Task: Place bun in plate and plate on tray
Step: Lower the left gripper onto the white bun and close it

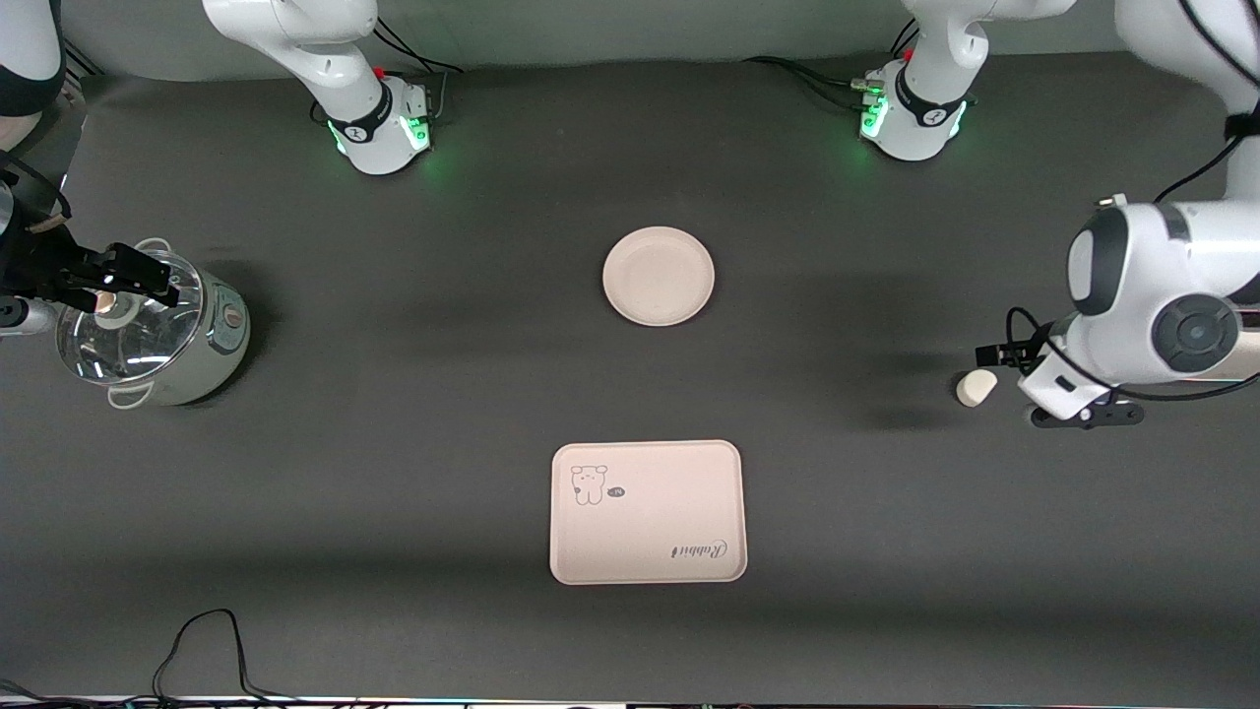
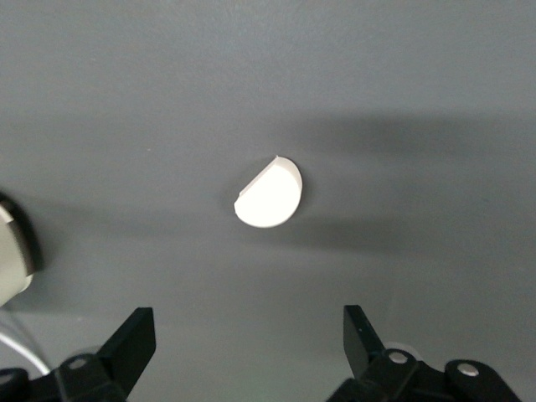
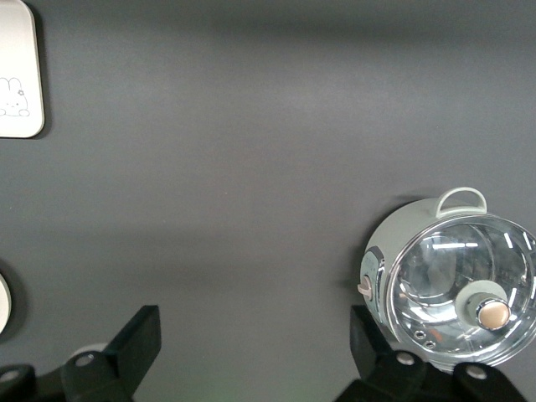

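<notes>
The small off-white bun [image 1: 976, 388] [image 2: 268, 193] lies on the dark table toward the left arm's end. My left gripper [image 1: 1081, 414] [image 2: 249, 335] hovers just beside it, open, with nothing between its fingers. The round cream plate [image 1: 658, 276] sits bare at mid-table. The rectangular tray [image 1: 647, 512] with the rabbit print lies nearer to the front camera than the plate; one of its corners [image 3: 17, 75] shows in the right wrist view. My right gripper [image 1: 118, 278] [image 3: 255, 339] hangs open and holds nothing, over the edge of a pot at the right arm's end.
A pale green pot [image 1: 148, 330] [image 3: 452, 285] with a glass lid stands at the right arm's end of the table. A black cable [image 1: 207, 640] loops along the table edge closest to the front camera. Both arm bases stand at the table's farthest edge.
</notes>
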